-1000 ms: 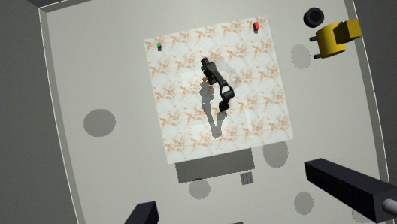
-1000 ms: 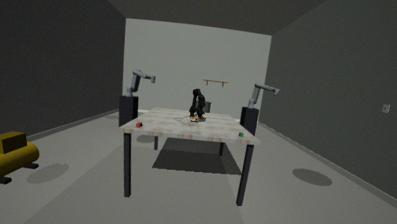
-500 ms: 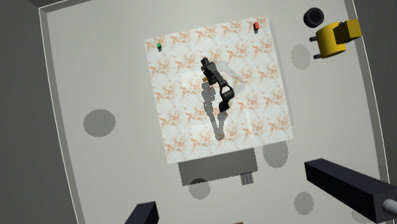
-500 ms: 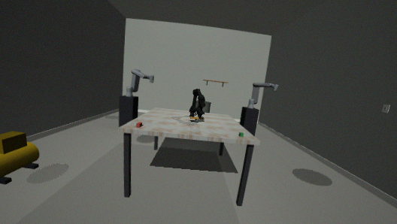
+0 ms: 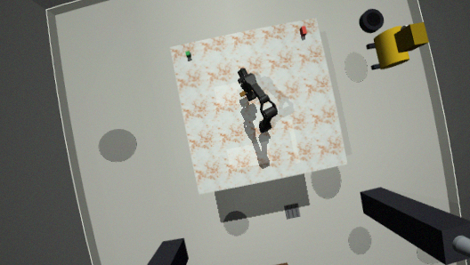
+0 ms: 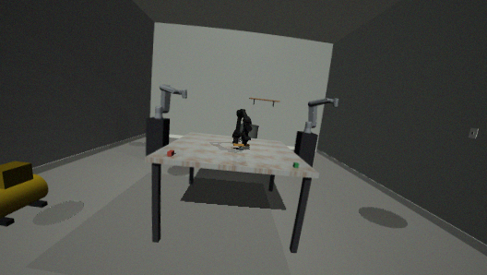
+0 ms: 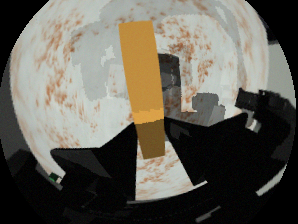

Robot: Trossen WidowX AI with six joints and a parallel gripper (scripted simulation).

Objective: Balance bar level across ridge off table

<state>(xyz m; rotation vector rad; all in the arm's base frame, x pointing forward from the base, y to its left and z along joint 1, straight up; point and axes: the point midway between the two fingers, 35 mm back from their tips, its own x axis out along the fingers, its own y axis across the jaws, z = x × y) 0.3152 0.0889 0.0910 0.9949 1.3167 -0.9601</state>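
1. The black robot arm (image 5: 260, 100) stands in the middle of the worktop (image 5: 311, 147), which has an orange and white marble pattern.
2. The tool (image 7: 154, 145) is closed on the orange bar (image 7: 141, 83) and holds it near one end.
3. In the wrist view the bar runs from the middle bottom of the frame up toward the top, tilted a little to the left.
4. The two dark fingers sit on either side of the bar's lower end.
5. A small grey ridge (image 7: 172, 78) shows just right of the bar, partly hidden behind it. I cannot tell if the bar touches it.
6. In the top view only a small orange bit of the bar (image 5: 243, 93) peeks out on the left of the arm.
7. A small green block (image 5: 188, 54) sits near the upper left corner of the worktop.
8. A small red block (image 5: 303, 30) sits near the upper right corner.
9. A yellow machine (image 5: 393, 44) stands on the floor at the upper right of the top view.
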